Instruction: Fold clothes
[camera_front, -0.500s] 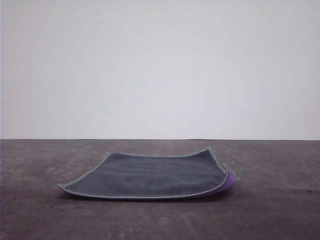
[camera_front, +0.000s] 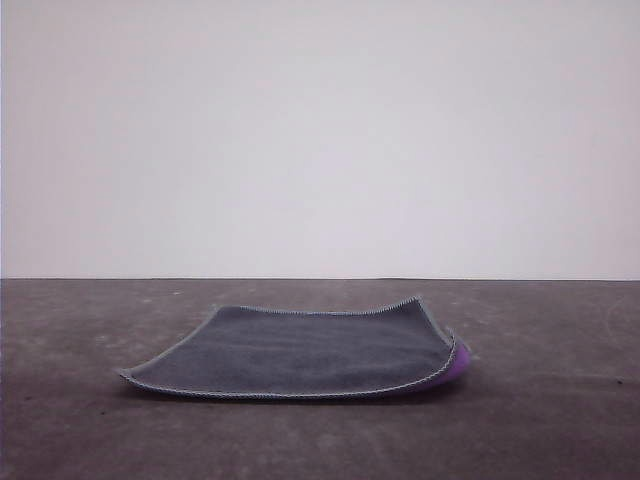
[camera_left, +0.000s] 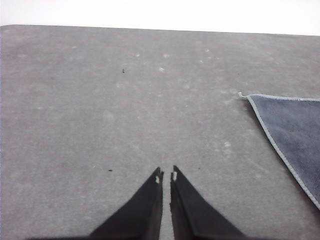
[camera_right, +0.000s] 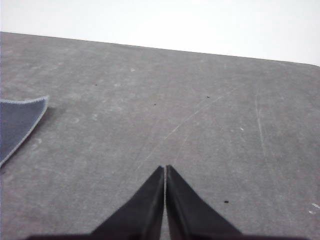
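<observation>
Grey cloth (camera_front: 300, 352) flat, centre frame, purple underside peeking right. Left gripper (camera_left: 166, 175) nearly closed, right gripper (camera_right: 165, 168) closed, both empty. Risk: pinching raised edge drags cloth.

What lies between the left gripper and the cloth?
Only bare table: in the left wrist view, nothing sits between the left gripper and the cloth.

One cloth (camera_front: 300, 350), two hands (camera_left: 166, 175) (camera_right: 165, 169)
</observation>
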